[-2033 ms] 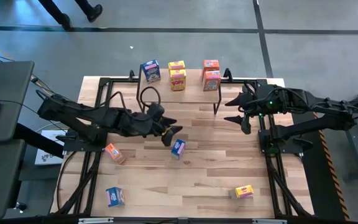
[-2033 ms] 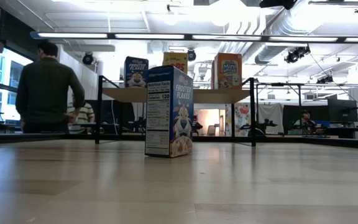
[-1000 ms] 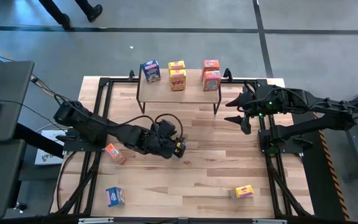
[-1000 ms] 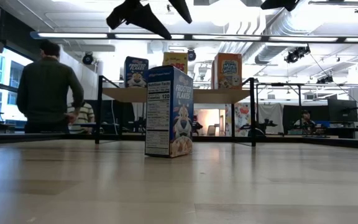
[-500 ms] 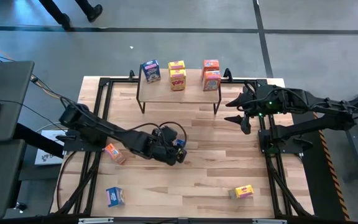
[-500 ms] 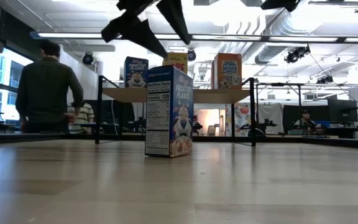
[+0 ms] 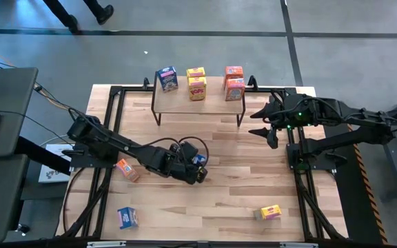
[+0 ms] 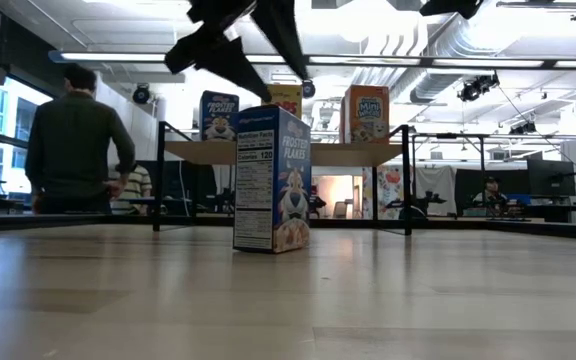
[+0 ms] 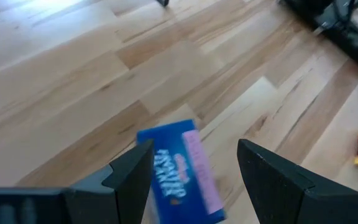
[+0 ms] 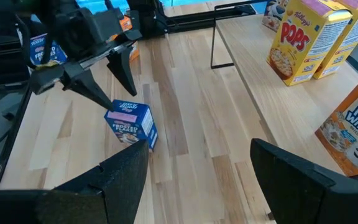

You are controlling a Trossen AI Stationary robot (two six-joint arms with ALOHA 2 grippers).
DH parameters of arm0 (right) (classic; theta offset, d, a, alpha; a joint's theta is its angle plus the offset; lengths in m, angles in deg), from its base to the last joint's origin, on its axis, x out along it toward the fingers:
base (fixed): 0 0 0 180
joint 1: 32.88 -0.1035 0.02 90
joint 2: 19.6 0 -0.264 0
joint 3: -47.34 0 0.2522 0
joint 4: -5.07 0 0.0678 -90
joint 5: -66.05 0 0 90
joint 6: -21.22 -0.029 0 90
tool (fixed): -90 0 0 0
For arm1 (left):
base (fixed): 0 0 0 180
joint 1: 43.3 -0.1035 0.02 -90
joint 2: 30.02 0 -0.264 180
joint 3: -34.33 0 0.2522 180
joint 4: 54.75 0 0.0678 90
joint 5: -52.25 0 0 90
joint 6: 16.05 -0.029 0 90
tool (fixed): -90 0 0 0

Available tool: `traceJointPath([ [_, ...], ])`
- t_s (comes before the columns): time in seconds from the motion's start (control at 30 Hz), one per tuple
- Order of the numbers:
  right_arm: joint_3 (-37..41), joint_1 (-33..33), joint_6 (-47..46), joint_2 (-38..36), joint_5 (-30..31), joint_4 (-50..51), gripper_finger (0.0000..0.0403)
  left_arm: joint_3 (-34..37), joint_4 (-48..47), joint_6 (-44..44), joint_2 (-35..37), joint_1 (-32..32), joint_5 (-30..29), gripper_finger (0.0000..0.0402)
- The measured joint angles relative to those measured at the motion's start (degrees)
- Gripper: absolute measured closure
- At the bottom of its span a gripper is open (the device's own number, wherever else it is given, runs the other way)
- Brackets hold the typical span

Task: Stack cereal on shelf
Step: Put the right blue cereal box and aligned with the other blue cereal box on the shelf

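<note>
A blue cereal box [image 7: 198,159] stands upright on its bottom face at mid-table. My left gripper [image 8: 286,86] hangs open just above it, slanting down, one finger toward each side of the box top [image 9: 179,180], touching nothing. The right wrist view also shows that gripper [image 10: 122,99] over the box [image 10: 132,124]. The shelf [image 7: 185,103] stands at the far edge and carries a blue box [image 7: 167,78], yellow boxes [image 7: 196,84] and orange-red boxes [image 7: 234,83]. My right gripper [image 7: 264,120] waits open and raised at the right.
Loose boxes lie on the table: an orange-red one [image 7: 126,169] at the left, a blue one [image 7: 127,218] near the front left corner, a yellow one [image 7: 271,212] at the front right. A person [image 8: 73,140] stands beyond the table.
My left gripper has come down over the standing blue box, until its fingertips are just above the box top, and has tipped a little; its fingers stay apart. The box has not moved.
</note>
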Motion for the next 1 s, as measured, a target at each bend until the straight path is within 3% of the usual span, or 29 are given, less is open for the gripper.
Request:
traceJointPath([
  [0.43,0.00,-0.01,0.07,0.00,0.00,0.00,0.0127,-0.04,0.38,2.02,-0.87,-1.78,1.30,0.0179],
  [0.7,0.00,-0.01,0.09,0.00,0.00,0.15,0.0128,-0.04,0.34,-1.04,-0.87,-2.69,2.04,0.0179],
  [1.0,0.00,0.00,0.09,0.00,0.00,0.44,0.0128,-0.04,0.36,-2.95,-0.87,-4.59,7.97,0.0179],
])
